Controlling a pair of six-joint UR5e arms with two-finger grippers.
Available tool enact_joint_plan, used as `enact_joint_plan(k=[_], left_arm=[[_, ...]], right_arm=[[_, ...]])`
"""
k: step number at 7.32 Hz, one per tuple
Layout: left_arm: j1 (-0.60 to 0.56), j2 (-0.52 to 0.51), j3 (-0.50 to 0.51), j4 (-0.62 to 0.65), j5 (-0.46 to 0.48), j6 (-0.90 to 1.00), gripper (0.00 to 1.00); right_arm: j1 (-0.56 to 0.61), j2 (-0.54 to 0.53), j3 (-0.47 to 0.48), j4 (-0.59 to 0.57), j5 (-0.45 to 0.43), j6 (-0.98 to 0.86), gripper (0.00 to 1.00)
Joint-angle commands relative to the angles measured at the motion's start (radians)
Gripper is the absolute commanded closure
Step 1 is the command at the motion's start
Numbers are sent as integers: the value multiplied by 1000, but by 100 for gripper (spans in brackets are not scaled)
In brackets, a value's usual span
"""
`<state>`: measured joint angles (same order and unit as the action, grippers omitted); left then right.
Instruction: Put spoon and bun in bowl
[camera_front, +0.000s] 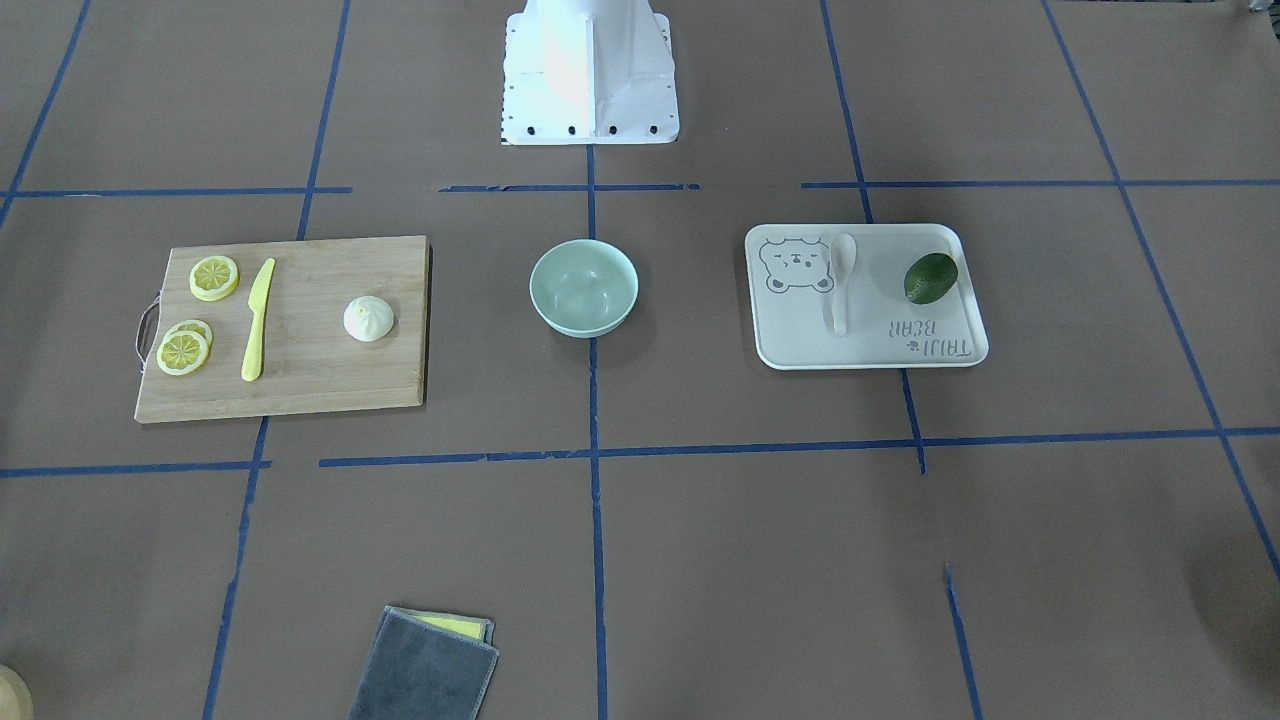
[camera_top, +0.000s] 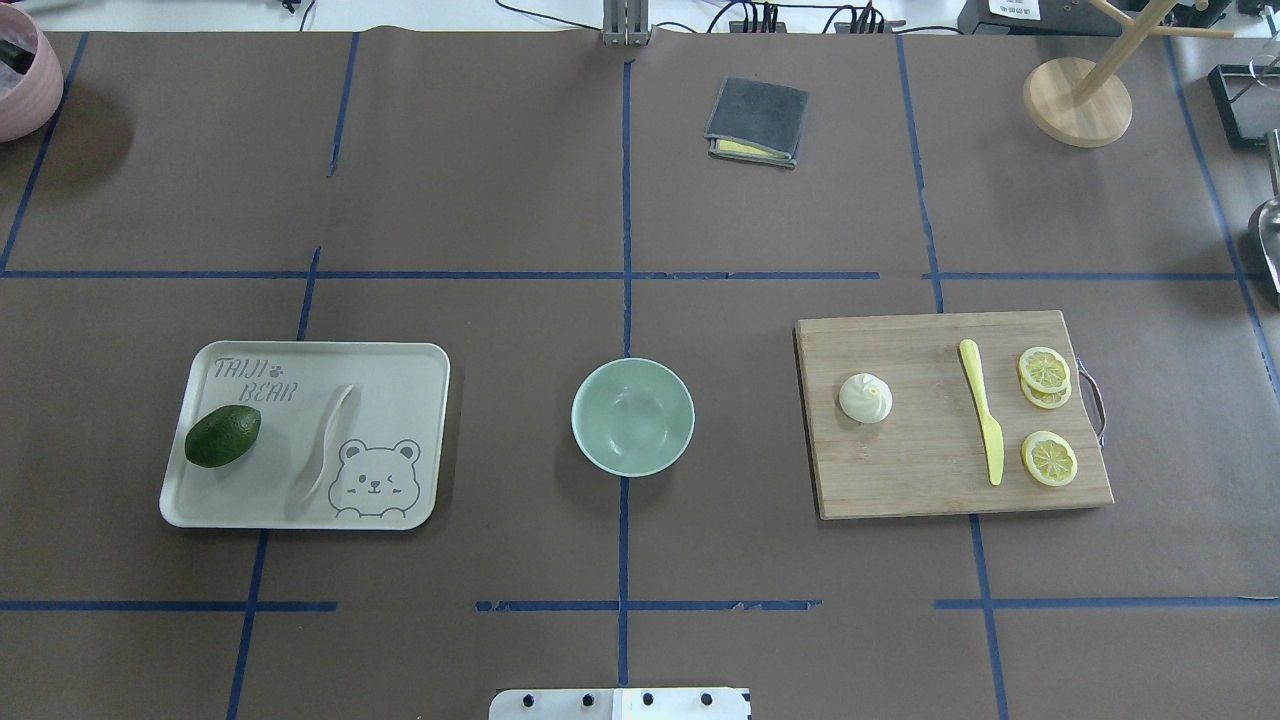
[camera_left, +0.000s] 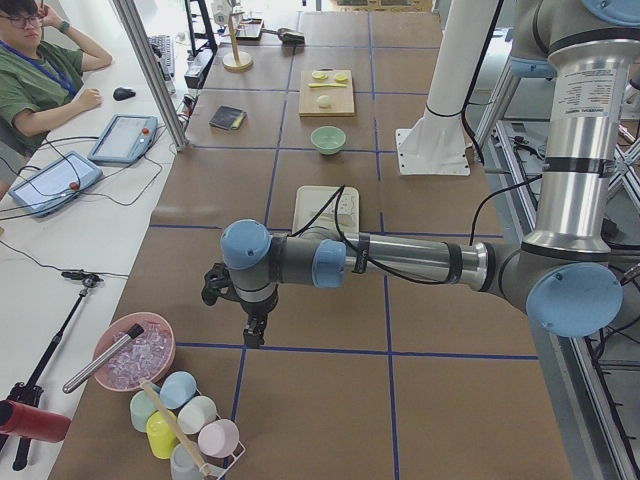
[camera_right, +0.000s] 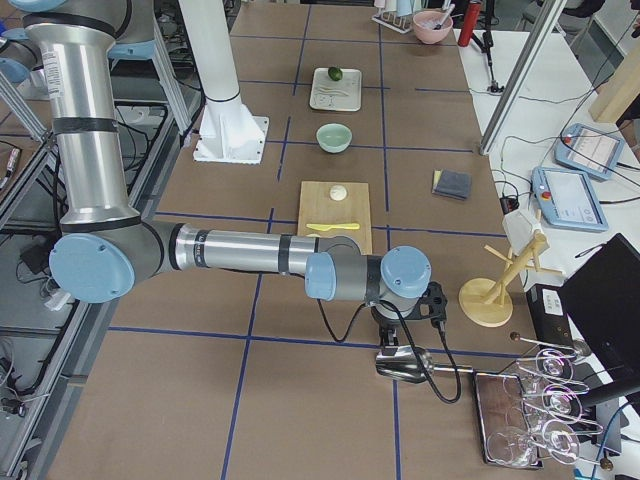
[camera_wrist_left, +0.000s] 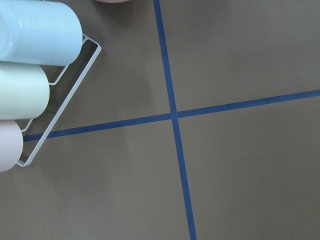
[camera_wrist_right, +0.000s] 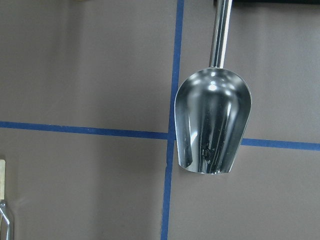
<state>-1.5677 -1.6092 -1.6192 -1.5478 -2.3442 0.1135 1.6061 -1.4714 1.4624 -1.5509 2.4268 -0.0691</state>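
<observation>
On the left tray (camera_top: 420, 360) lies the spoon (camera_top: 325, 440), on the right cutting board (camera_top: 900, 480) the bun (camera_top: 865, 398), with the empty bowl (camera_top: 633, 416) between them. Nothing is picked yet, I judge. Whether the left gripper (camera_left: 254, 333) and right gripper (camera_right: 393, 350), out at the table ends, are open, I cannot tell. Next, each must reach inward.

The table (camera_top: 500, 200) is covered in matt brown paper crossed by blue tape (camera_top: 625, 250). The board (camera_top: 920, 470) is pale wood with visible grain; the bowl (camera_top: 600, 445) smooth and glossy; the tray (camera_top: 400, 400) matt; the knife (camera_top: 982, 410) yellow plastic; the cloth (camera_top: 757, 118) soft grey fabric; the scoop (camera_wrist_right: 212, 125) polished metal.
</observation>
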Motion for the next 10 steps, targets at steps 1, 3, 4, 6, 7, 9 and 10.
enact_joint_plan(k=[1, 3, 4, 6, 7, 9, 10], left_arm=[[0, 0, -1, -2, -1, 0, 0], [8, -14, -77, -6, 2, -58, 0], [52, -14, -150, -6, 6, -127, 0], [189, -14, -287, -6, 87, -286, 0], [263, -14, -347, -8, 89, -424, 0], [397, -21, -389, -73, 89, -573, 0], [460, -21, -381, -168, 91, -674, 0]], right_arm=[[0, 2, 4, 0, 0, 0, 0], [0, 5, 7, 0, 3, 2, 0], [0, 5, 16, 0, 5, 5, 0], [-3, 5, 39, 2, 6, 17, 0], [-5, 5, 42, 0, 6, 17, 0], [-15, 5, 48, 0, 9, 17, 0], [-26, 8, 73, 0, 8, 17, 0]])
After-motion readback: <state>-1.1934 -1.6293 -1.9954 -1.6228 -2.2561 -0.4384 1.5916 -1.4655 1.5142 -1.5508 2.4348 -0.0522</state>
